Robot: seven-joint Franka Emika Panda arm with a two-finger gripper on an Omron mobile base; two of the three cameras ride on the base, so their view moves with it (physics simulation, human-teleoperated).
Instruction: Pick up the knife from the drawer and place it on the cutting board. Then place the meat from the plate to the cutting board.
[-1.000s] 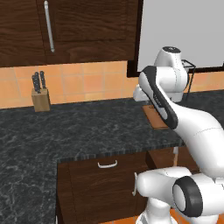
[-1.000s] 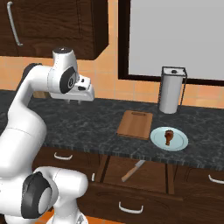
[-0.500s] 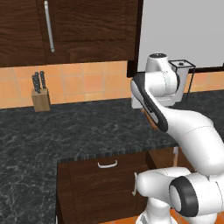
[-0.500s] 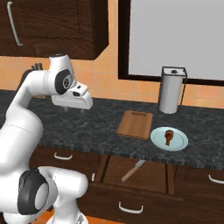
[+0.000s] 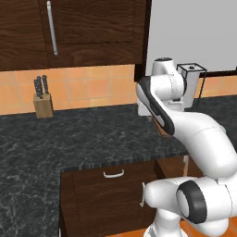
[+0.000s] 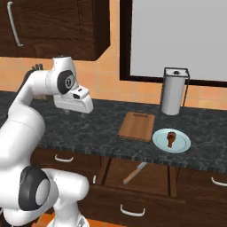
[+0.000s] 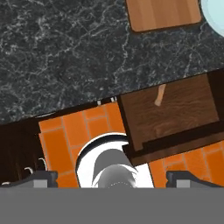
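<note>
The knife point(image 6: 135, 173) lies slantwise in the open drawer point(image 6: 155, 178) below the counter; in the hand view the knife point(image 7: 160, 95) is a small pale sliver on the drawer's point(image 7: 183, 111) brown floor. On the counter above rests the cutting board point(image 6: 137, 126), bare, with the plate point(image 6: 184, 146) to its right carrying the meat point(image 6: 170, 138). The cutting board point(image 7: 164, 13) and the plate's rim point(image 7: 217, 12) sit at the top of the hand view. My gripper point(image 6: 74, 111) hangs over the counter, left of the board and drawer, pointing down. Its fingertips point(image 7: 41, 177) stand wide apart: open and holding nothing.
A steel paper towel holder point(image 6: 174, 91) stands behind the plate, against the wall below the window. A wooden knife block point(image 5: 42, 99) sits at the far left of the backsplash. Closed drawers point(image 5: 113, 185) line the counter front; dark wall cabinets point(image 5: 69, 28) hang overhead.
The arm has swung and the hand has dropped lower, tipping to face down over the counter's front edge. Knife, board, plate and meat have not moved.
</note>
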